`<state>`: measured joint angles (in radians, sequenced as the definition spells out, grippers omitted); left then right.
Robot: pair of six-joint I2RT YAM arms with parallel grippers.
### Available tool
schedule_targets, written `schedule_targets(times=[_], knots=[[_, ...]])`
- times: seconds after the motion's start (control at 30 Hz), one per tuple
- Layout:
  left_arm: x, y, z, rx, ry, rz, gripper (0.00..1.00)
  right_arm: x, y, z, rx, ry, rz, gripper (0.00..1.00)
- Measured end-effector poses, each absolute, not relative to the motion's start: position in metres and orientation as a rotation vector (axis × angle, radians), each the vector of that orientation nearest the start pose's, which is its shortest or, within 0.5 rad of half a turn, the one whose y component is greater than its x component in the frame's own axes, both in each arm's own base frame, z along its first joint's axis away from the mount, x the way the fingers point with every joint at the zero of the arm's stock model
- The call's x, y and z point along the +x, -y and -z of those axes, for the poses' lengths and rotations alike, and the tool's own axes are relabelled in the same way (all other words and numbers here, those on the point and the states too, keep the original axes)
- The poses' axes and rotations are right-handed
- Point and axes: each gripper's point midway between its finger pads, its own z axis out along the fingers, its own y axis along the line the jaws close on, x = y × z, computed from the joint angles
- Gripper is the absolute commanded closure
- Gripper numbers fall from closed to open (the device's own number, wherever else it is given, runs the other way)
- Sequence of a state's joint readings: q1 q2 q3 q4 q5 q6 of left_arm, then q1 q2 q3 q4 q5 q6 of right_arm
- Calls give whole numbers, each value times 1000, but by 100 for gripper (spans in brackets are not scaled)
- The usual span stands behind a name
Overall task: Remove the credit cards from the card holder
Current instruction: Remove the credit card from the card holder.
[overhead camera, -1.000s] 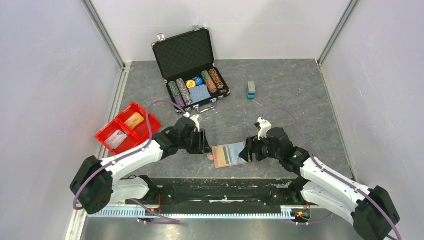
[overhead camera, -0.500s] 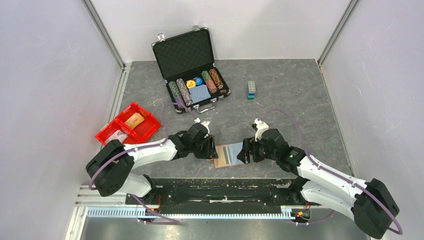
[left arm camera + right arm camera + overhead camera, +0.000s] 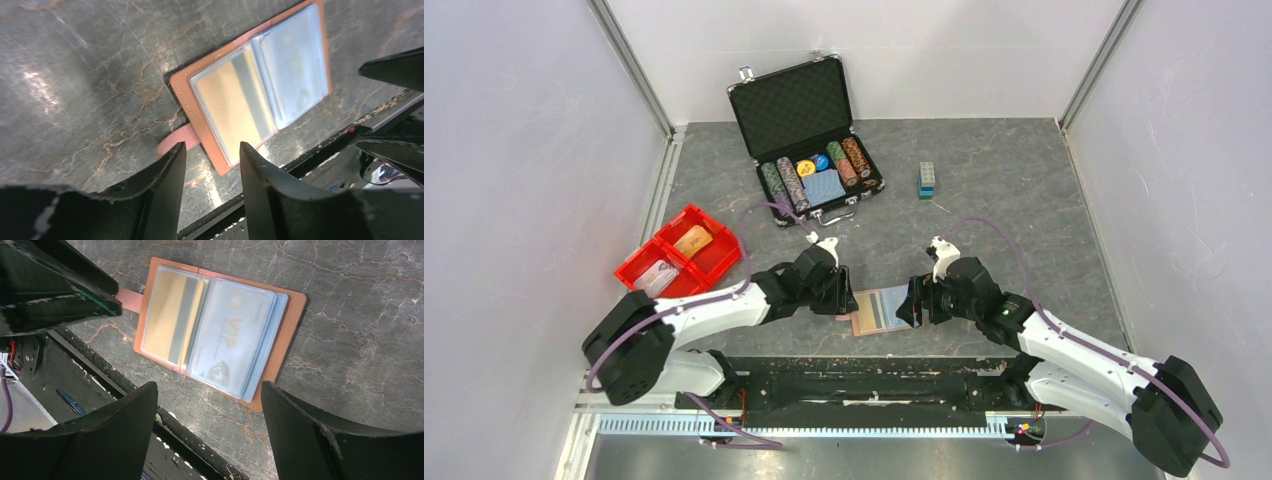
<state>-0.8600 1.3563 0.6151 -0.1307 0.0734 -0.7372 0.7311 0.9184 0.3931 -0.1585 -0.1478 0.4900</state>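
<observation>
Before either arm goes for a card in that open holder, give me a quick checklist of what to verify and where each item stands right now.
1. The card holder is open and lying flat: ok.
2. Cards are in view inside it, the orange-yellow card on the tab side and the pale VIP card on the other half: ok.
3. The left gripper is open, beside the tab: ok.
4. The right gripper is open wide above the holder: ok.
5. The holder is pinned against sliding: cannot tell.
6. A card edge sticks out far enough to pinch: cannot tell.
</observation>
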Motion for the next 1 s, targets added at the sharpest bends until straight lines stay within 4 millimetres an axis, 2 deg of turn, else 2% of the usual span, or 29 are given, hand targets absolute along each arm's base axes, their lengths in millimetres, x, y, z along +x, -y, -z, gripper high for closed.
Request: schedule_targets(times=[0.1, 0.2, 0.43, 0.63, 0.77, 0.93, 1.0], knots=[[185, 263, -59, 165, -2534, 726, 47, 170, -214, -71, -369, -2344, -795, 21], [189, 256, -63, 142, -2518, 681, 47, 172, -215, -74, -368, -2334, -800, 21], [186, 246, -48, 137, -2568, 605, 47, 172, -218, -77, -370, -2324, -811, 21], [176, 251, -32, 154, -2613, 656, 51, 172, -219, -78, -370, -2318, -817, 21], [167, 259, -23, 157, -2640, 731, 59, 171, -220, -78, -372, -2319, -822, 22], [161, 266, -22, 140, -2645, 811, 86, 170, -222, -79, -374, -2319, -827, 22], [159, 268, -22, 134, -2644, 840, 93, 170, -223, -80, -378, -2316, -832, 22]])
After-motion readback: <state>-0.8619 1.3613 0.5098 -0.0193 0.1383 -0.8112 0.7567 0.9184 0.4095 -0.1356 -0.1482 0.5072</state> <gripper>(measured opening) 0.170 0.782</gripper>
